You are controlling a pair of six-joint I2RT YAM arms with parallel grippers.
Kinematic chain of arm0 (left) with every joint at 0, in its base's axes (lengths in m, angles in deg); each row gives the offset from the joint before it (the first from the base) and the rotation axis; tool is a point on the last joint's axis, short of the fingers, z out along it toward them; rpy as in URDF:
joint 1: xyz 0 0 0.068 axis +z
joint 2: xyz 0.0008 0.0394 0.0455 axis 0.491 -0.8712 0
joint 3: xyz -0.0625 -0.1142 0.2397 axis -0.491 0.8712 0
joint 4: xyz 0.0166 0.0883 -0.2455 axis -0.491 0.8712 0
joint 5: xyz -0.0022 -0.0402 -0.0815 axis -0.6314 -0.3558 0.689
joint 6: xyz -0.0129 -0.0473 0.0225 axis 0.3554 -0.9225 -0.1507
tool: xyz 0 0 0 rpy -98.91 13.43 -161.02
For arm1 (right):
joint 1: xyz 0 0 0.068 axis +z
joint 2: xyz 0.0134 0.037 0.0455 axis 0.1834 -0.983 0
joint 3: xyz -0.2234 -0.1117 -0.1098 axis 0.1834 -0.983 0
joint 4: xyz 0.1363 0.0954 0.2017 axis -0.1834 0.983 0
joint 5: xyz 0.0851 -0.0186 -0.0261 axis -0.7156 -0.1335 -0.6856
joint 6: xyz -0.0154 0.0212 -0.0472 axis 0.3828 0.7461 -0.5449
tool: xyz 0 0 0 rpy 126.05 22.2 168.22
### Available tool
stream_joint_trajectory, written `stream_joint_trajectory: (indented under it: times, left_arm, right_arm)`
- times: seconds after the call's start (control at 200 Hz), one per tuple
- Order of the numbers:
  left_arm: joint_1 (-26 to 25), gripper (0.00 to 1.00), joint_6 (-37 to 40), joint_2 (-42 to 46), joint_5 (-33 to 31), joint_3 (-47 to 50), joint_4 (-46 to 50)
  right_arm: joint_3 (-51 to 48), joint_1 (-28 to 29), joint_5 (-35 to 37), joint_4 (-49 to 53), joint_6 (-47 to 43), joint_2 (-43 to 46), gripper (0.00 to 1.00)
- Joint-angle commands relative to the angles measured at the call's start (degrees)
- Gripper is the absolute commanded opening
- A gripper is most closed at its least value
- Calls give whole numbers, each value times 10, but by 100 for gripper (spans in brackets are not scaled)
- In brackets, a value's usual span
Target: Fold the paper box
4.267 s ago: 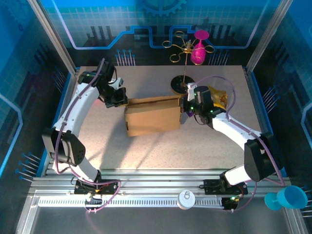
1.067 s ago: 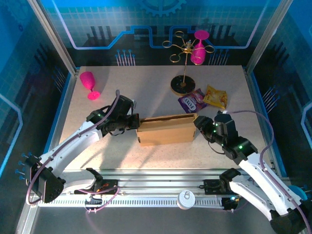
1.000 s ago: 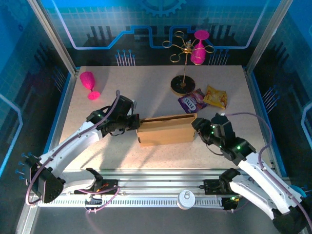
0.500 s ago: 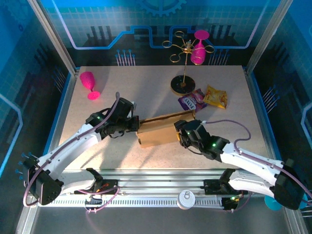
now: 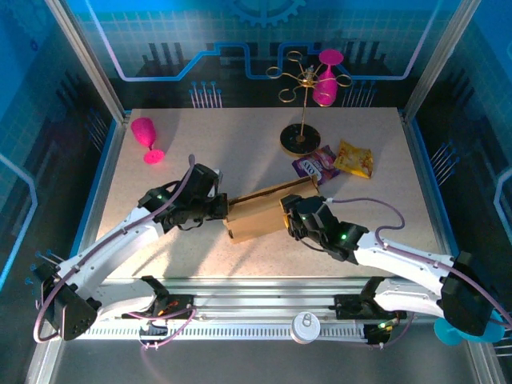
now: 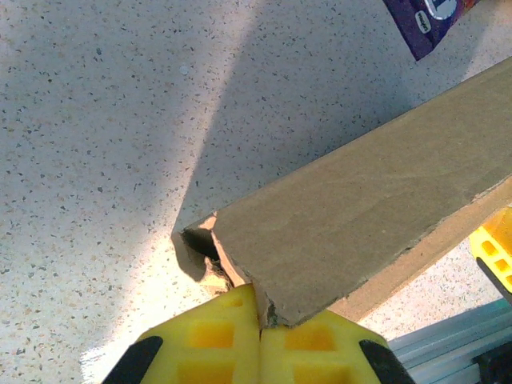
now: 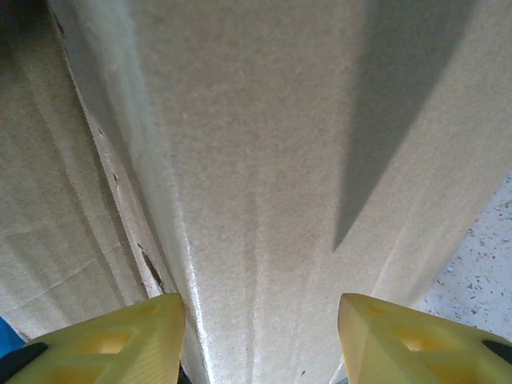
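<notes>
Brown paper box (image 5: pixel 256 220) lies centre of the worktop (image 5: pixel 224 152), already a shallow carton — left fingers (image 6: pixel 216 352) pinch its end corner, right fingers (image 7: pixel 120 336) spread across its wall; end flaps likely remain.

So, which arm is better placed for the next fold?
Probably the right: the right gripper is open over the paper box, free to press; the left gripper is shut on its end.
</notes>
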Motion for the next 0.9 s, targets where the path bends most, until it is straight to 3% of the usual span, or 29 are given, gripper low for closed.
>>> stream_joint_trajectory:
  times: [0.0, 0.395, 0.891]
  left_arm:
    - [-14, 0, -8, -4, 20, 21, 63]
    - [-32, 0, -20, -1, 10, 13, 84]
    - [-86, 0, -79, -8, 2, 26, 77]
  right_arm:
    - [7, 7, 1, 1, 9, -14, 53]
    - [-17, -2, 1, -18, 28, -26, 37]
    - [-29, -4, 6, -43, 39, -37, 34]
